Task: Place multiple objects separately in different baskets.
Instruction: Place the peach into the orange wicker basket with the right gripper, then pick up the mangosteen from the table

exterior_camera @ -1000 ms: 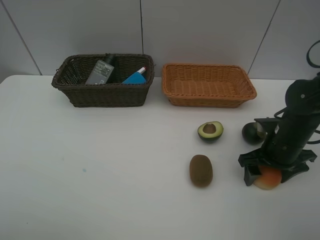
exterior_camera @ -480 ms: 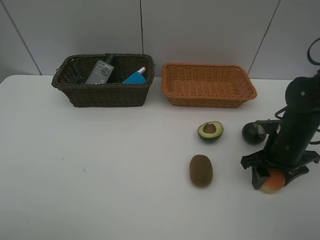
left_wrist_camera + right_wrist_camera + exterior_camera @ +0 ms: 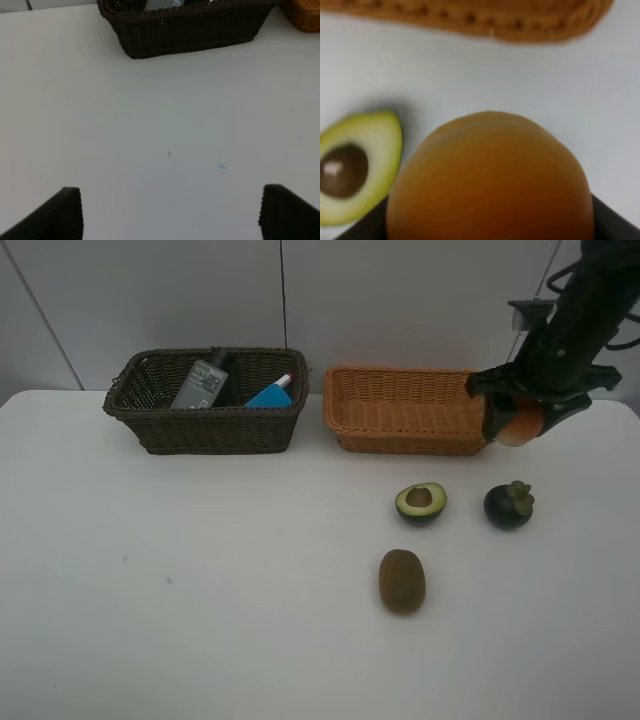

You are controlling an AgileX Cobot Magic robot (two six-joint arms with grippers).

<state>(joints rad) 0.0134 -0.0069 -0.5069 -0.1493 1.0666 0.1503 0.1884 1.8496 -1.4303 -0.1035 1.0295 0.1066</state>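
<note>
- The right tool (image 3: 521,422), upper right of frame, is closed round the orange-yellow round fruit (image 3: 523,428), aloft by the right end of the shallow light-orange wicker basket (image 3: 410,440).
- The left tool (image 3: 172,212) gapes wide, empty.
- The fruit looks smooth, light and probably bruisable: grip gently across its widest part.

The hand (image 3: 170,217) is held wide open over the counter (image 3: 165,125). Ahead of it the dark brown basket (image 3: 185,35) is seen, with the light orange basket (image 3: 302,12) beside that.

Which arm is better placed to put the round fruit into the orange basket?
Right: the right gripper holds the fruit, raised at the orange basket's right end. The left gripper hangs open before the dark basket, empty.
</note>
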